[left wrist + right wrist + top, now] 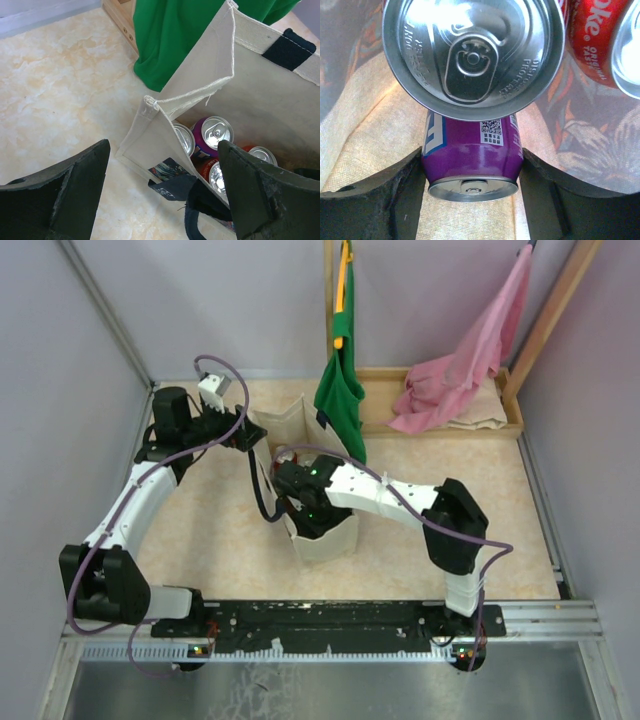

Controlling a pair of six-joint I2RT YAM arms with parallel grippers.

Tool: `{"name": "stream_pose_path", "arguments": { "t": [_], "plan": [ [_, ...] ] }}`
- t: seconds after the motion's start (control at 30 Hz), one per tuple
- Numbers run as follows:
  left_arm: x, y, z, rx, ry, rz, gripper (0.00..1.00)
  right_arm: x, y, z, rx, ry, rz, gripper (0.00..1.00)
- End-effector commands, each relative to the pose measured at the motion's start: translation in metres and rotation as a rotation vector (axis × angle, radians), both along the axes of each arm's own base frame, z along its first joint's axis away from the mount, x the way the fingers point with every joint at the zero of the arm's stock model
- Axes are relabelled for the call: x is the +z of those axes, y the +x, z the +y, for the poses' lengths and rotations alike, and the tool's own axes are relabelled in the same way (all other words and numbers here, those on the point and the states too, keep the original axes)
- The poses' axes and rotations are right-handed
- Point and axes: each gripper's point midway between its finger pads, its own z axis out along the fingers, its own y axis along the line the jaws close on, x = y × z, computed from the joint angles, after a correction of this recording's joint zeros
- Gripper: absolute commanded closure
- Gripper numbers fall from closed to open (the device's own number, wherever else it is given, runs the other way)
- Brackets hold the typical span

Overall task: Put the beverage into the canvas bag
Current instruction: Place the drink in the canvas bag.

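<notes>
The right arm reaches from the near edge of the tabletop leftward and down into the open top of the canvas bag, which stands upright near the middle. Inside the bag, the right fingers are opening around a purple can, one finger on each side of it. A silver can top covers the far end of this can in the right wrist view, and a red can sits just beside that one on the bag's patterned lining.

Farther back, the left fingers are spread wide and grasp nothing. They hang at the bag's far left corner, which shows between them from the left wrist. Below that corner several can tops crowd together in the bag. A navy handle is sewn to the bag's right wall.

Just beyond the bag hangs a green cloth bag. To the far right, a pink cloth droops into a wooden tray.
</notes>
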Motion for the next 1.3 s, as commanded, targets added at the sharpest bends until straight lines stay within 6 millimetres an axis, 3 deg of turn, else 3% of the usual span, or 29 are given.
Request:
{"name": "stream_pose_path", "arguments": {
  "t": [0.0,0.17,0.67,0.93,1.17,1.27],
  "plan": [
    [0.004,0.002,-0.002,-0.015,0.012,-0.021,0.06,0.03,0.007,0.001,0.015,0.029,-0.087,0.32],
    [0.002,0.002,-0.001,-0.013,0.013,-0.019,0.06,0.05,0.008,0.012,0.055,0.108,-0.096,0.2],
    [0.0,0.004,-0.001,-0.012,0.014,-0.015,0.06,0.099,0.018,0.014,0.081,0.158,-0.179,0.18],
    [0.001,0.005,-0.002,-0.011,0.01,-0.016,0.06,0.148,0.045,0.021,0.027,0.232,-0.349,0.18],
    [0.002,0.008,-0.002,-0.012,0.01,-0.02,0.06,0.164,0.067,0.012,-0.054,0.194,-0.482,0.18],
    [0.003,0.008,-0.002,-0.012,0.009,-0.021,0.06,0.199,0.085,0.007,-0.156,0.251,-0.624,0.17]
  ]
}}
